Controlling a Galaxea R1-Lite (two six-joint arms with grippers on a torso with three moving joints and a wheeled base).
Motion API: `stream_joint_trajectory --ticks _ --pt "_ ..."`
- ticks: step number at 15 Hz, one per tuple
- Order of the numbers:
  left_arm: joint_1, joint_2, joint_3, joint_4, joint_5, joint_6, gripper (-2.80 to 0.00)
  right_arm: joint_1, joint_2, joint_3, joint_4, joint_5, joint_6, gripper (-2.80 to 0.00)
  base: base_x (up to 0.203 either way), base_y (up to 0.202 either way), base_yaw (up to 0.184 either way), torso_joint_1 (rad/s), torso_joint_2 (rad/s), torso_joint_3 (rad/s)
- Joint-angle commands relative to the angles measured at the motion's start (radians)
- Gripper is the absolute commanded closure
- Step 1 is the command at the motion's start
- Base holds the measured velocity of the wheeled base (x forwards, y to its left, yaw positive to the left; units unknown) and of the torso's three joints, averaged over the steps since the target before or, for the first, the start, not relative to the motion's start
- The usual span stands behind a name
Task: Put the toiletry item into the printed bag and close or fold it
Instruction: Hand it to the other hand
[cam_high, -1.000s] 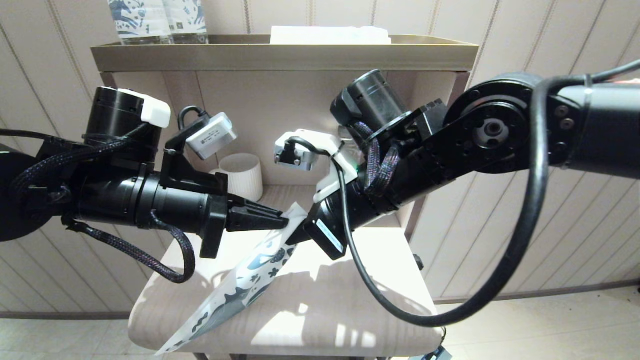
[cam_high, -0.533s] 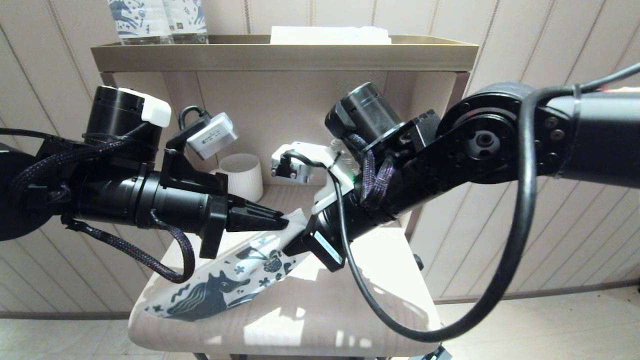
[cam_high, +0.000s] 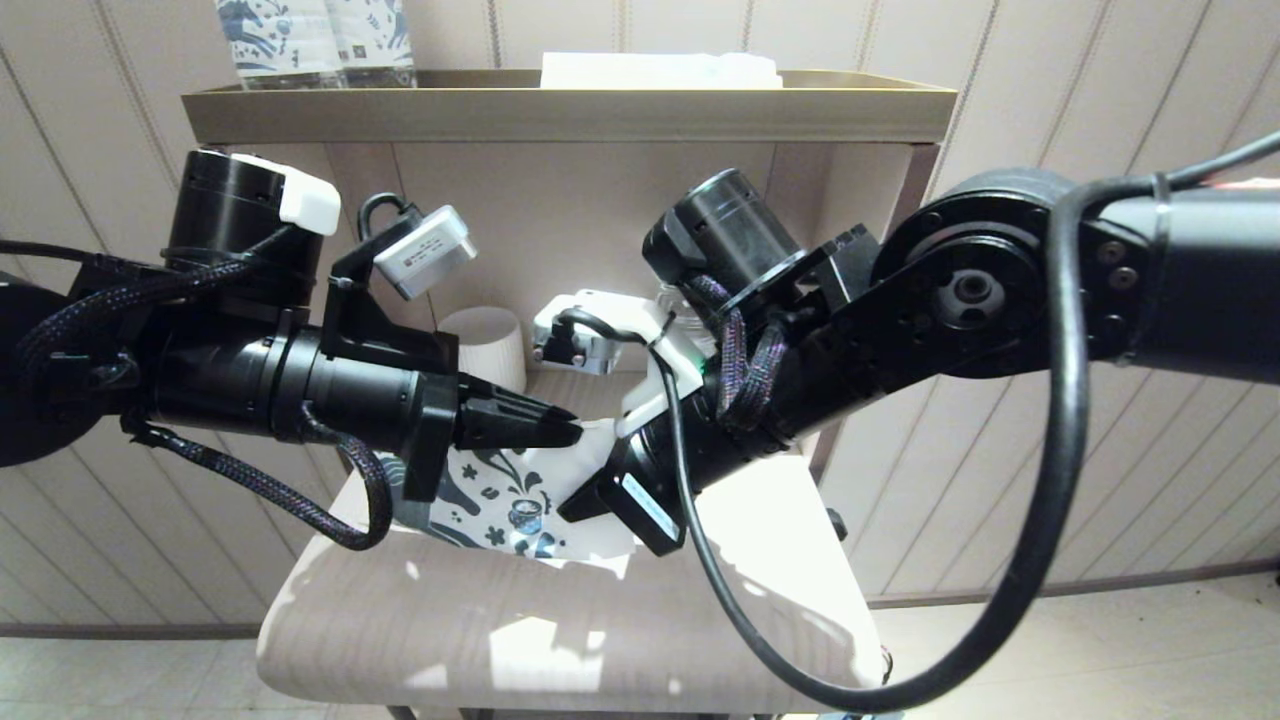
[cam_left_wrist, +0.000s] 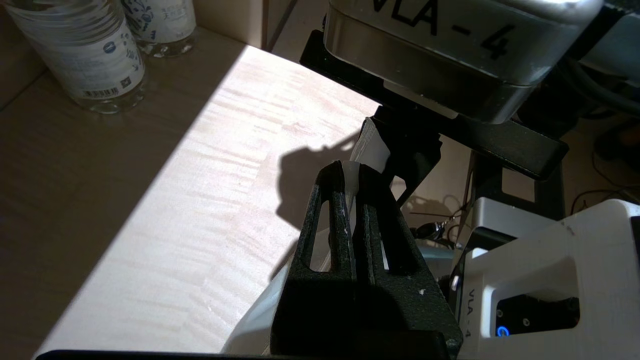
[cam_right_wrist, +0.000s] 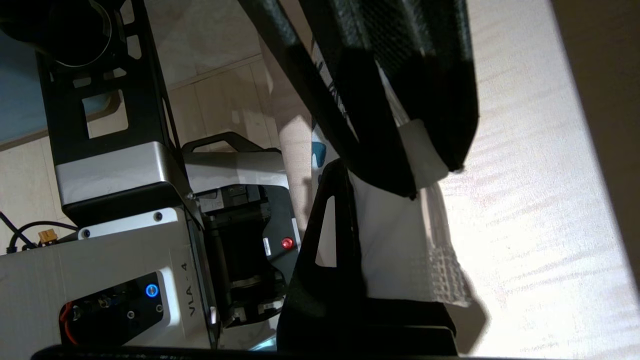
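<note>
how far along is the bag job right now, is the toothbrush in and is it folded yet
No toothbrush shows in any view, so it may already be inside; that cannot be confirmed. In hand: the left gripper and the right gripper both pinch the printed bag's white end, holding it above the pale table. Its printed part hangs bent under the left gripper, so folding looks underway. Left: finishing the fold, setting it down and letting go.

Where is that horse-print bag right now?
In the head view the printed bag hangs mid-frame above the pale stool seat, pinched between the left gripper and right gripper.
</note>
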Motion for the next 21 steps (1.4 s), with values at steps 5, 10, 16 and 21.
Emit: stream_joint_trajectory --ticks 5,10,16,21 --pt "0.0 0.012 0.014 -0.003 -0.005 0.009 0.0 0.002 0.002 -0.003 0.005 0.002 -0.003 0.0 0.0 0.0 0.0 0.0 0.0 0.0" --pt "0.0 0.02 0.016 -0.003 -0.007 0.009 0.0 0.002 0.019 -0.011 0.0 0.003 -0.003 0.0 0.0 0.0 0.0 0.0 0.0 0.0" --pt "0.0 0.024 0.014 -0.003 -0.007 0.009 0.0 0.002 0.025 -0.003 0.0 -0.009 -0.006 0.0 0.0 0.0 0.0 0.0 0.0 0.0" --pt "0.0 0.024 0.013 -0.003 -0.008 0.008 0.0 0.005 0.056 -0.032 0.001 -0.003 -0.009 0.0 0.0 0.0 0.0 0.0 0.0 0.0"
